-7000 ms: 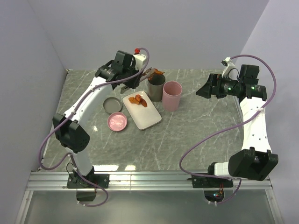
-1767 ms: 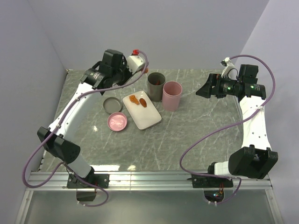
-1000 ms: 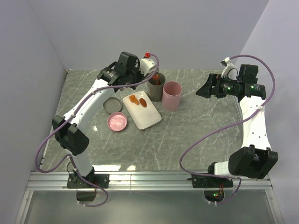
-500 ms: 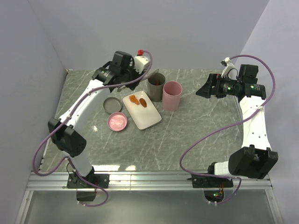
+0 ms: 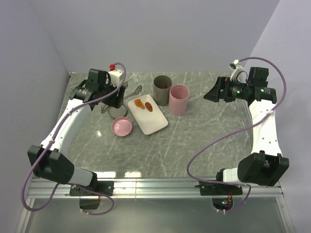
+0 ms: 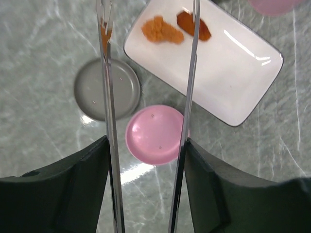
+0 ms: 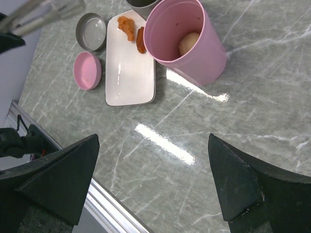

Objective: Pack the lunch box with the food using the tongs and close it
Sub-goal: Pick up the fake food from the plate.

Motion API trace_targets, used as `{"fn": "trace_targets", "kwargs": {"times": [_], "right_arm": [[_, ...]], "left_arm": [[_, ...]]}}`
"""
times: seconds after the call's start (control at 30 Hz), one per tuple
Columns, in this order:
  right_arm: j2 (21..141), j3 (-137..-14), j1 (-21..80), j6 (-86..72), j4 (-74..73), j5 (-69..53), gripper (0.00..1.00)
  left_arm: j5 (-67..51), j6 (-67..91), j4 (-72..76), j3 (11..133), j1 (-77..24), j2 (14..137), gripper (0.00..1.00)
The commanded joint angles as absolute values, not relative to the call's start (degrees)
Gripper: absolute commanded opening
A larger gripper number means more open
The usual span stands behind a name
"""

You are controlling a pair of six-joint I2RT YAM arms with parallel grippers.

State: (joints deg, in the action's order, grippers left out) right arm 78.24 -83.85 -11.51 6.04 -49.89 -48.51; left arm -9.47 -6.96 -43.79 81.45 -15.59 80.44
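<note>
Your left gripper [image 6: 145, 145] is no longer at the lunch box [image 5: 162, 88], where it was 1 second ago. It now hangs back to the left, above the grey lid [image 6: 92, 90] and the edge of the white tray [image 6: 233, 73]. Its jaws are eased apart yet keep hold of the tongs [image 6: 108, 97], whose 2 arms spring wide and carry nothing. That reads as a piece delivered: something orange shows inside the canister's rim, and 2 pieces of food [image 6: 163, 30] lie on the tray, close to the tong tips. The lunch box stands upright and uncovered off the tray's far end, beside the pink cup [image 5: 179, 99]. Your right gripper [image 7: 153, 160] waits well apart over the surface [image 5: 194, 141], jaws spread fully and empty. Next, I judge, you line the tongs over a remaining piece; the lid comes last.
</note>
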Motion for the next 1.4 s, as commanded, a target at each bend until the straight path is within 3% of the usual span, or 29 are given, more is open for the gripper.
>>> {"fn": "trace_targets", "kwargs": {"times": [0.0,0.27,0.93,1.37], "right_arm": [[76.7,-84.7,-11.9,6.8,-50.4,-48.5,1.0],[77.0,-84.7,-11.9,6.8,-50.4,-48.4,1.0],[78.0,-85.0,-11.8,7.0,-50.4,-48.3,1.0],[78.3,-84.8,-11.9,7.3,-50.4,-48.6,1.0]], "left_arm": [[-12.4,-2.7,-40.2,78.4,-15.1,79.3,0.65],[-11.4,-0.4,-36.9,74.6,-15.2,82.1,0.69],[-6.6,2.9,-35.3,76.6,-19.0,93.1,0.61],[-5.4,3.0,-36.7,84.5,-19.9,99.7,0.58]]}}
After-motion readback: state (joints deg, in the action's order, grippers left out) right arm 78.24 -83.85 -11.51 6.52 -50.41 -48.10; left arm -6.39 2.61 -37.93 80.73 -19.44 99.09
